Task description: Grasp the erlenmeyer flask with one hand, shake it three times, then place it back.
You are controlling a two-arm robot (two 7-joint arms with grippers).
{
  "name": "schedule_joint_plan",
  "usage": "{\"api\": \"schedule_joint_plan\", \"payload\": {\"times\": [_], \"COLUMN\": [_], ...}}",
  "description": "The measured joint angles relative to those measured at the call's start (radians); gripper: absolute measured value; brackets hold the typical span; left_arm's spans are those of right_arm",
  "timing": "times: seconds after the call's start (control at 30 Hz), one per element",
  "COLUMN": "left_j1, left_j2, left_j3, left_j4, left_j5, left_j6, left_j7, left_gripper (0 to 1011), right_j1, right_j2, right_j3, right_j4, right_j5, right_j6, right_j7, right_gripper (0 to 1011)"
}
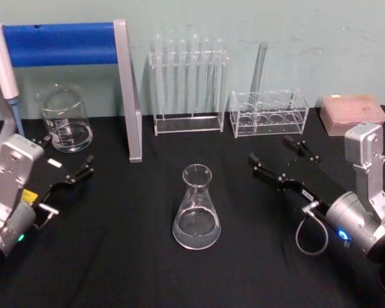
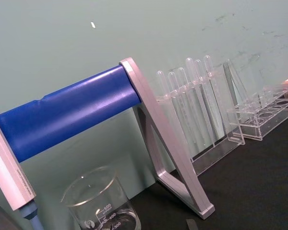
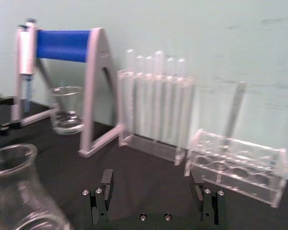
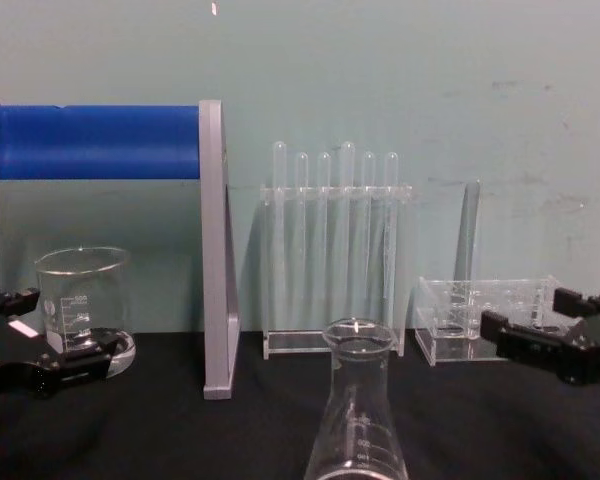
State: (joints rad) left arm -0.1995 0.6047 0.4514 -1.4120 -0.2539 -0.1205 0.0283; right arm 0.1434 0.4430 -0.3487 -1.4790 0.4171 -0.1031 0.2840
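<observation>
The erlenmeyer flask (image 1: 196,208) stands upright on the black table, near the middle, with a little clear liquid in its base. It rises at the near edge of the chest view (image 4: 357,420) and fills a corner of the right wrist view (image 3: 19,191). My right gripper (image 1: 269,149) is open and holds nothing; it hovers right of the flask and a little behind it, its two black fingers spread wide (image 3: 151,184) (image 4: 528,312). At the table's left, in front of the beaker, my left gripper (image 1: 67,154) (image 4: 55,330) is open too, well apart from the flask.
A glass beaker (image 1: 65,119) stands back left under a pipette stand with a blue bar (image 1: 58,43). A clear rack of test tubes (image 1: 187,83) and a low clear rack (image 1: 269,112) line the back wall. A pink tip box (image 1: 351,112) sits back right.
</observation>
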Motion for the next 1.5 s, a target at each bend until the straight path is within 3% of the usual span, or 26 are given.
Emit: {"api": "schedule_joint_plan", "payload": {"times": [0.3,0.6,1.03,1.5], "left_j1": [0.000,0.000,0.000,0.000], "left_j2": [0.000,0.000,0.000,0.000], "left_j3": [0.000,0.000,0.000,0.000], "left_j4": [0.000,0.000,0.000,0.000], "left_j5": [0.000,0.000,0.000,0.000], "left_j6": [0.000,0.000,0.000,0.000], "left_j7": [0.000,0.000,0.000,0.000], "left_gripper": [1001,1001,1001,1001], "right_j1": [0.026,0.043,0.034,0.026], "right_j2": [-0.076,-0.118,-0.143,-0.146], "right_j3": [0.011,0.018,0.041,0.050], "right_j4": [0.060,0.123,0.156,0.147], "right_j5": [-0.089,-0.138,-0.157,-0.157], "right_j6": [0.003,0.033,0.083,0.092], "right_j7": [-0.124,-0.171,-0.167,-0.153], "right_gripper": [1000,1000,1000,1000]}}
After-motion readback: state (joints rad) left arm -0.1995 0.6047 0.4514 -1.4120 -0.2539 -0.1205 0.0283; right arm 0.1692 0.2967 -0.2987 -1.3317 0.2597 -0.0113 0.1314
